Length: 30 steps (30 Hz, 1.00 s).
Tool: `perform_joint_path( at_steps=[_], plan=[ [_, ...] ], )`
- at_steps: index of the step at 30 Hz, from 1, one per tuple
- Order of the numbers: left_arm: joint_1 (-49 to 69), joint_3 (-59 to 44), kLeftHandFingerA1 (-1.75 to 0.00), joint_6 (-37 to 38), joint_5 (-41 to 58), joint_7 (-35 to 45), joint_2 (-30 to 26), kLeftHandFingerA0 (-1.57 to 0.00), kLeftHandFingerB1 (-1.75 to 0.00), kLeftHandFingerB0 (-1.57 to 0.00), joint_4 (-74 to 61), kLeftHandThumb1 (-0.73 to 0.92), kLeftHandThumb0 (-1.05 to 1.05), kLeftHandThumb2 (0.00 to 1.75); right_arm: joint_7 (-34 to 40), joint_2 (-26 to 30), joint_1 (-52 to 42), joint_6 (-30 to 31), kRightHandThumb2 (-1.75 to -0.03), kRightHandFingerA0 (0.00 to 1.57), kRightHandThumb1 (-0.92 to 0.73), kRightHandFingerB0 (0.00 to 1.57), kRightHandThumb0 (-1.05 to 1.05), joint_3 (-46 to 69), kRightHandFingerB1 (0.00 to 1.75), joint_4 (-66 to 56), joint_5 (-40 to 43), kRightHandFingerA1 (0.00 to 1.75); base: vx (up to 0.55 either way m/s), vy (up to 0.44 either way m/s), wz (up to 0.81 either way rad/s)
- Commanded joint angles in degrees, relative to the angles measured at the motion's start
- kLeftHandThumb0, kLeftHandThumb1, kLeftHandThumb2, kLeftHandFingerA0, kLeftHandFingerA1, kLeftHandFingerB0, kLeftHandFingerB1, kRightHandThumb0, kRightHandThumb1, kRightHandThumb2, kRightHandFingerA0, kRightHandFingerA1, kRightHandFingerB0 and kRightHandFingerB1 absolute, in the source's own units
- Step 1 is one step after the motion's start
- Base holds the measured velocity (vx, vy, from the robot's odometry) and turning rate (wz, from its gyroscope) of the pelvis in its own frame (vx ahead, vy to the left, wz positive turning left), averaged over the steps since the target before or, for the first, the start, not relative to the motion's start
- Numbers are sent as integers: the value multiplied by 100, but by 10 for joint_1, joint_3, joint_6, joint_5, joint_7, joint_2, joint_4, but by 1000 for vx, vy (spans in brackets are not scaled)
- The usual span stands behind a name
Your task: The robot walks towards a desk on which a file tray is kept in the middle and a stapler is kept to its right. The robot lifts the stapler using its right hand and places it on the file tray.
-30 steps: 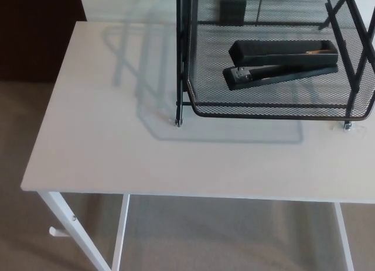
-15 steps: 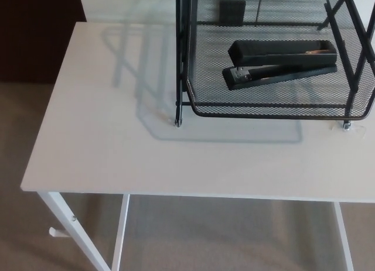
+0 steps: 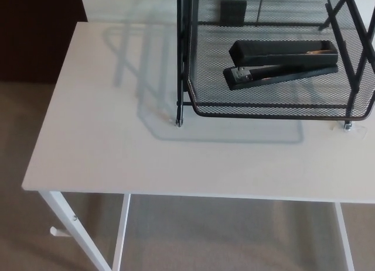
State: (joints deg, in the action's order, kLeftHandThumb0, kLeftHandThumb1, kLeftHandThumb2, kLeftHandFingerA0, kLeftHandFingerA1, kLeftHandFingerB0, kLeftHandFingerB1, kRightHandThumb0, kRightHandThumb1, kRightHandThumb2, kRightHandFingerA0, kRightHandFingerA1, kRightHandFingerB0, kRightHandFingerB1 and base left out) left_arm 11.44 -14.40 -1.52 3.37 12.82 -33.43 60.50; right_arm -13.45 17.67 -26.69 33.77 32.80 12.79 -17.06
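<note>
A black stapler [image 3: 282, 61] lies on its side-long axis inside the black wire-mesh file tray [image 3: 275, 110], resting on the mesh floor of the lowest tier. The tray stands on the white desk [image 3: 117, 142] at the upper right of the head view, its right side cut off by the picture edge. Neither of my hands shows in the picture.
The tray's upright black frame bars [image 3: 183, 54] rise at its left corner, and small metal feet [image 3: 178, 123] touch the desktop. White desk legs [image 3: 70, 224] stand over beige carpet. A dark panel [image 3: 35, 31] fills the far left corner.
</note>
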Motion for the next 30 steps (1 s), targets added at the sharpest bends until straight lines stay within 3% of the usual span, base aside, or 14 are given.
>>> perform_joint_path(
  at_steps=[1,9,10,13,14,16,17,19,22,23,25,27,29,30],
  plan=[
    [-2,-10,-90,-14,10,4,-3,-51,-75,-25,-1,78,-98,93,6,-2,-13,41,-61,96,-66,27,-78,-19,37,-32,20,112,0,0,0],
    [3,-10,-91,-14,10,7,-3,-62,-65,-13,-8,63,-93,125,22,79,-69,-74,-98,91,-61,4,-83,-150,19,-6,-34,104,0,0,0],
    [1,-7,-93,-16,7,5,-3,-55,-73,-19,-7,83,-97,84,14,65,-59,-63,-95,48,-59,3,-83,-121,14,-4,10,78,0,0,0],
    [0,-5,-93,-12,3,1,-2,-67,-70,-24,-4,64,-94,124,10,64,-69,-63,-94,84,-58,4,-82,-117,22,-20,18,104,0,0,0],
    [1,-6,-91,-16,4,2,-2,-63,-70,-23,-8,63,-93,123,9,67,-70,-58,-62,82,-73,5,-80,-121,20,-24,14,93,0,0,0],
    [3,-7,-91,-25,6,4,-2,-53,-73,-20,-17,82,-95,86,14,71,-71,-66,-101,76,-53,0,-73,-129,26,-19,8,83,0,0,0],
    [2,-6,-91,-24,5,4,-2,-64,-68,-20,-17,65,-94,124,16,73,-70,-75,-63,76,-74,5,-82,-131,21,-10,7,77,0,0,0],
    [0,-8,-88,-21,7,6,-2,-48,-73,-23,-14,78,-96,93,19,75,-72,-76,-63,81,-75,4,-84,-137,23,-13,3,91,0,0,0],
    [3,-7,-87,-21,6,7,-2,-56,-65,-11,-17,66,-95,127,24,34,-39,-20,-89,55,-53,9,-80,-77,26,-16,59,74,0,0,0],
    [2,-6,-94,-16,4,3,-2,-68,-70,-22,-14,65,-97,125,22,17,-31,-7,-88,27,-51,5,-74,-50,27,-23,85,60,0,0,0],
    [2,-14,-89,-26,13,4,1,-51,-75,-26,-20,77,-98,94,30,6,-19,-17,-84,50,-51,8,-75,-30,32,-9,97,68,0,0,0],
    [2,-15,-90,-31,13,5,1,-60,-69,-21,-22,63,-93,123,27,17,-28,-26,-61,38,-65,9,-70,-51,22,-12,73,59,0,0,0],
    [2,-12,-91,-27,9,6,0,-49,-73,-20,-21,82,-99,84,15,17,-37,-9,-90,35,-52,4,-71,-47,27,-38,82,65,0,0,0],
    [3,-15,-87,-28,11,5,1,-55,-64,-12,-20,64,-93,126,11,21,-36,-5,-87,42,-52,4,-71,-45,27,-31,88,66,0,0,0]
  ],
)
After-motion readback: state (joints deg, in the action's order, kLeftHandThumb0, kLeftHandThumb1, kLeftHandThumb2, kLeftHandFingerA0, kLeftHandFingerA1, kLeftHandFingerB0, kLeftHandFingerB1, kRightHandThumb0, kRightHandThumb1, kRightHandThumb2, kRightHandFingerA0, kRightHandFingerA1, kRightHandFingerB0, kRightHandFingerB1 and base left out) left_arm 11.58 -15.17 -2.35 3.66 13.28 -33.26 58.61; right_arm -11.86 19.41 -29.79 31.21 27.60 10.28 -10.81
